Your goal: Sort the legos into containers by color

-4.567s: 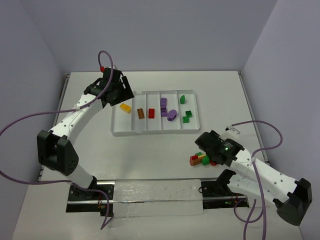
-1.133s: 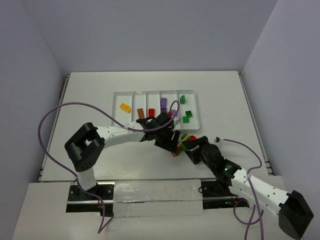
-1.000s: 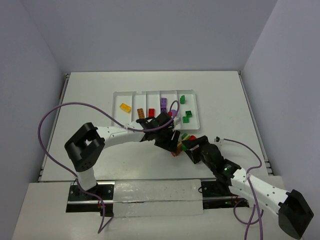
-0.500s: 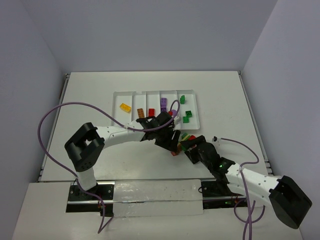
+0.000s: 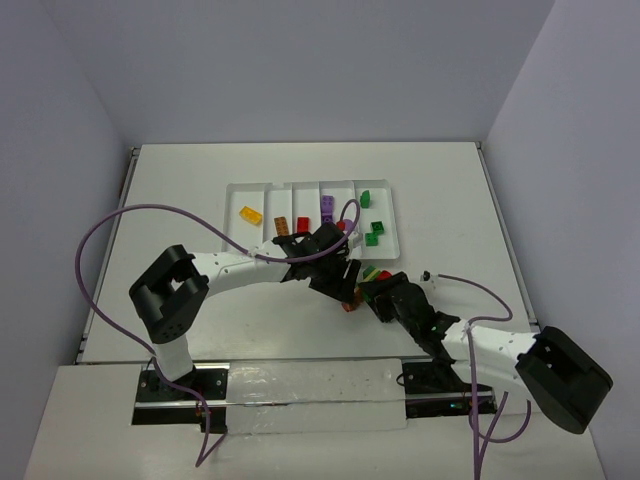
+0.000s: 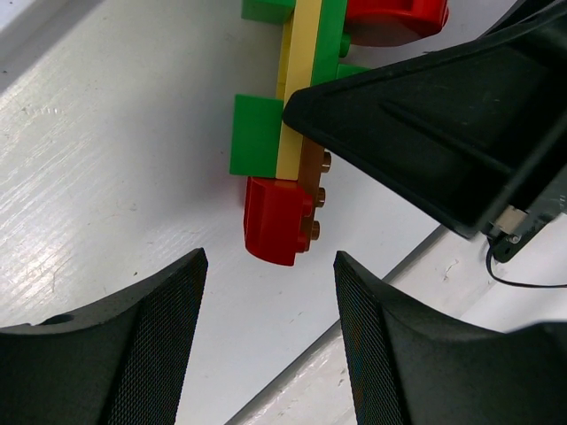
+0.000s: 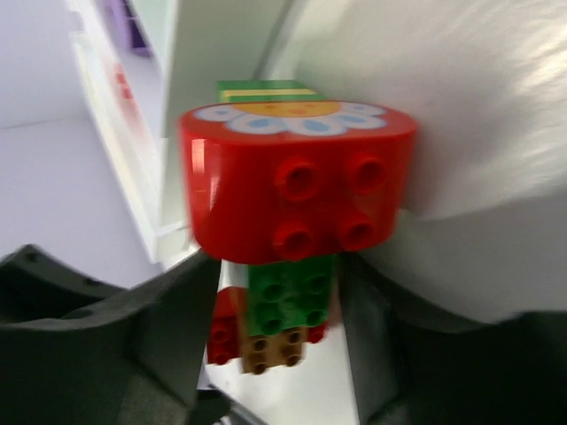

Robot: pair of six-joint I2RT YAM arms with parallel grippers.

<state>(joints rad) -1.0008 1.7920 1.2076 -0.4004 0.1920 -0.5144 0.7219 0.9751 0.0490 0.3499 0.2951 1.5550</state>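
Observation:
A stuck-together lego cluster of green, yellow, red and orange-brown bricks lies on the table just in front of the white tray. My right gripper is closing on it; in the right wrist view the fingers flank the green brick under a round red brick. My left gripper is open and empty. In the left wrist view its fingertips stand just short of the cluster's red end brick. The tray holds yellow, orange-brown, red, purple and green legos in separate compartments.
The right gripper's black finger lies over the cluster, close to my left gripper. Purple cables loop over the table's left side and near the right arm. Grey walls enclose the table.
Since the earliest frame my left gripper left the tray for the cluster, and my right gripper brought the cluster leftward. Over the last second only the right arm's rear links swung; both grippers stayed.

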